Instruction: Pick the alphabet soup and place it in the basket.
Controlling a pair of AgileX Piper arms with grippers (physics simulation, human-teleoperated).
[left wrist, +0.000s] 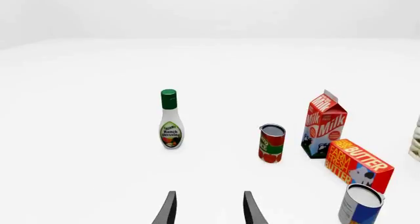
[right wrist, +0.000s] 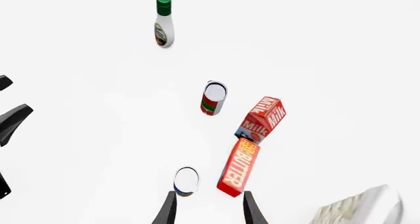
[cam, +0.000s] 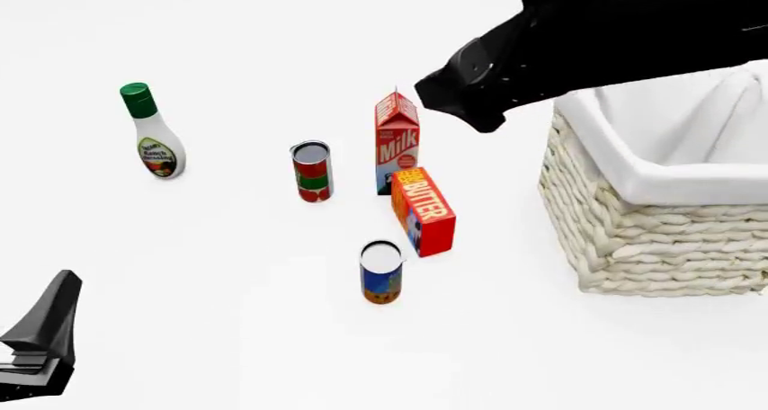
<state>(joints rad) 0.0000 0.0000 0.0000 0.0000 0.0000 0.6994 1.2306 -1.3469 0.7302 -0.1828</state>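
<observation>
The alphabet soup (cam: pixel 381 272), a small can with a blue label, orange-brown lower band and pale lid, stands upright on the white table in front of the butter box. The basket (cam: pixel 648 212), cream wicker with a white lining, sits at the right. My right gripper (right wrist: pixel 208 210) hangs high above the table, open and empty. In its wrist view the alphabet soup (right wrist: pixel 186 181) lies just beyond one fingertip, and a corner of the basket (right wrist: pixel 357 209) shows. My left gripper (left wrist: pixel 210 211) is open and empty at the table's near left, with the alphabet soup (left wrist: pixel 361 204) well off to its side.
A ranch dressing bottle (cam: pixel 154 133) stands at the far left. A red-and-green can (cam: pixel 312 172), a milk carton (cam: pixel 397 143) and a butter box (cam: pixel 424 210) cluster behind the soup. The right arm (cam: pixel 576 41) covers the upper right of the front view.
</observation>
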